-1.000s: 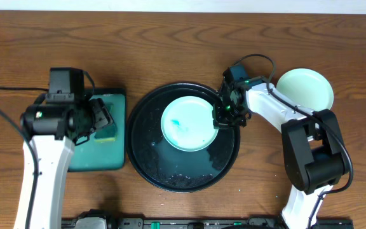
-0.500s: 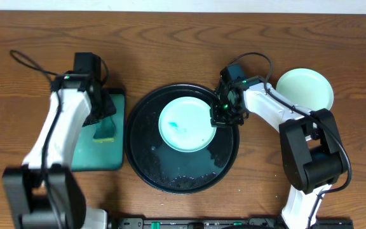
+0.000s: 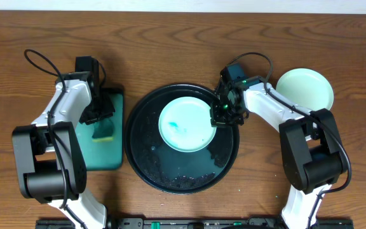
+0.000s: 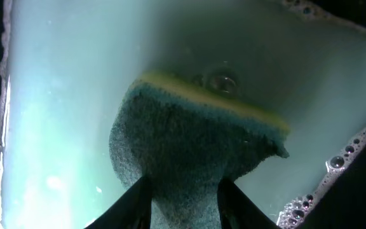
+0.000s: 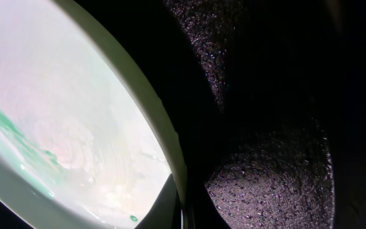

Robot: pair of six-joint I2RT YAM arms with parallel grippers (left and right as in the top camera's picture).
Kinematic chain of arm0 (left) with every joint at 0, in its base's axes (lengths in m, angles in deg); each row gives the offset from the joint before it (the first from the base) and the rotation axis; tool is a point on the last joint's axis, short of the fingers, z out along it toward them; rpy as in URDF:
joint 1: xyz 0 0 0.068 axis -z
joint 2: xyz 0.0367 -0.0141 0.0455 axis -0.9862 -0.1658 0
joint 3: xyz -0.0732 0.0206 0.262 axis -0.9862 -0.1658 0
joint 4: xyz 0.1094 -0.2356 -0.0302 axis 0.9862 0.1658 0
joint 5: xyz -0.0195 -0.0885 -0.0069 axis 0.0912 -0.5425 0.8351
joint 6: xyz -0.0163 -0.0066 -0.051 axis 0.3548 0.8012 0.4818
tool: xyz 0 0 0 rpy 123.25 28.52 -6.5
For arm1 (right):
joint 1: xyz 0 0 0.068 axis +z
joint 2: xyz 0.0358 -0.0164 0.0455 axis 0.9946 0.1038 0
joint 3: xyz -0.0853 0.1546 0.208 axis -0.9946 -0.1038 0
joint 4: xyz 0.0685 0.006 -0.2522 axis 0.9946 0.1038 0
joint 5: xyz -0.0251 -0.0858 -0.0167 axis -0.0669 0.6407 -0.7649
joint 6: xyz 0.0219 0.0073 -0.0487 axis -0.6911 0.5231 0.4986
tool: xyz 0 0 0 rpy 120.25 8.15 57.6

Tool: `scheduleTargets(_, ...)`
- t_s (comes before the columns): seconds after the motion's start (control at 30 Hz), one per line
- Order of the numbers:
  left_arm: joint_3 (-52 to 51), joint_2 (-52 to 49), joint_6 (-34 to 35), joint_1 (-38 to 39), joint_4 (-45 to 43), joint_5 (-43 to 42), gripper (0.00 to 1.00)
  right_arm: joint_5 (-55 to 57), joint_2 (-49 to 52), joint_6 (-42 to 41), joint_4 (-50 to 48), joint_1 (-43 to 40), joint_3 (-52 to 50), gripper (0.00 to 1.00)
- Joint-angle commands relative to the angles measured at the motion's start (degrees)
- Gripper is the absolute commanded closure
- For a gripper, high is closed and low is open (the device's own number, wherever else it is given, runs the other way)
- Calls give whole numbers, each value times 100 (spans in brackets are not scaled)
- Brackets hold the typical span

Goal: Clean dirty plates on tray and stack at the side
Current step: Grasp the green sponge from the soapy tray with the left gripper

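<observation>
At the centre of the overhead view, the tray [image 3: 145, 159] sits on the bench [image 3: 335, 165] with a mint plate [image 3: 192, 130], smeared teal, on its upper half. A second plate [image 3: 305, 89] lies on the bench at upper right, apart from the tray. The right fingers [image 3: 224, 114] are at the first plate's right rim. At left, the left fingers [image 3: 100, 113] reach down into a green tray [image 3: 84, 159] onto a sponge [image 3: 105, 131].

In the left wrist view, the fingers pinch the sponge, its green side facing the camera, over soapy water with bubbles [image 4: 335, 162] at lower right.

In the right wrist view, the plate's rim curves from top left to bottom centre, with wet black tray at right. I cannot tell whether the fingers grip it.
</observation>
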Motion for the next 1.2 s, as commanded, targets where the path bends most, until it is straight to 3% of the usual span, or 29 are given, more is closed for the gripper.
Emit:
scheduleTargets(0.0,-168,-72,-208,-74,-125,-52,66,-140,411,72,-22,216,-151,99)
scheduleTargets(0.17,-595,-72,-240,-74,-463,-284,68,-140,411,72,-4,216,-151,99)
scheduleTargets(0.33,-798,-72,-186,-74,-525,-286,93,-138,411,72,-2,216,-151,99)
scheduleTargets(0.5,-732,129,-157,-74,-490,-533,93,-138,411,72,24,216,-151,99)
scheduleTargets(0.73,-706,1547,-122,13,-481,-608,93,-136,411,76,92,216,-151,99)
scheduleTargets(1.17,-706,4444,-1204,55,-693,-525,93,-136,411,94,57,216,-151,99)
